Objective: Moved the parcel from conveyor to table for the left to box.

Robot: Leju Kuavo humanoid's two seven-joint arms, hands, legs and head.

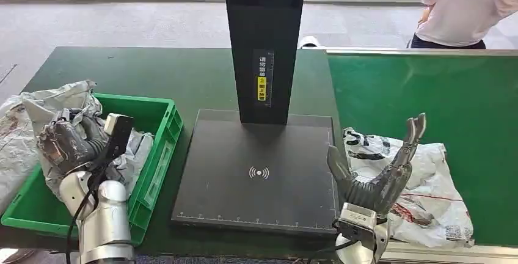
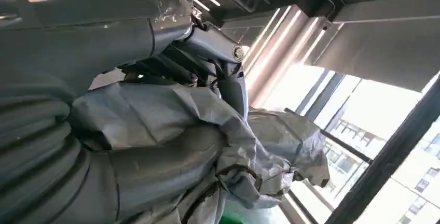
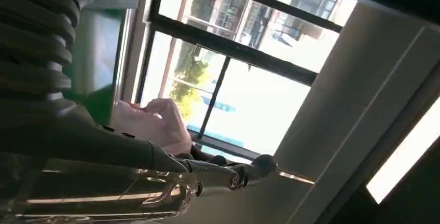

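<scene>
Parcel (image 1: 421,184), a white bag with black marks, lies on the green conveyor (image 1: 427,93) at its near edge, just right of the black pad. In the head view, the right hand (image 1: 382,166) is above the bag's left part with its fingers spread wide, and it holds nothing. I cannot tell if it touches the bag. The left hand (image 1: 67,139) is over the green box (image 1: 156,148) and grips a grey bag (image 1: 55,102). The box sits on the dark green worktop (image 1: 140,71), left of the black pad (image 1: 259,172) with its tall black post (image 1: 264,38). A person (image 1: 461,7) in a pale top stands past the far end of the conveyor.

In the left wrist view, the left hand (image 2: 171,47) has dark fingers wrapped over the crinkled grey bag (image 2: 207,130), holding it tight.

In the right wrist view, the right hand (image 3: 155,177) reaches out with straight fingers, and nothing is in it. A pale pink sleeve (image 3: 155,123) shows beyond it, in front of big windows (image 3: 249,79).
</scene>
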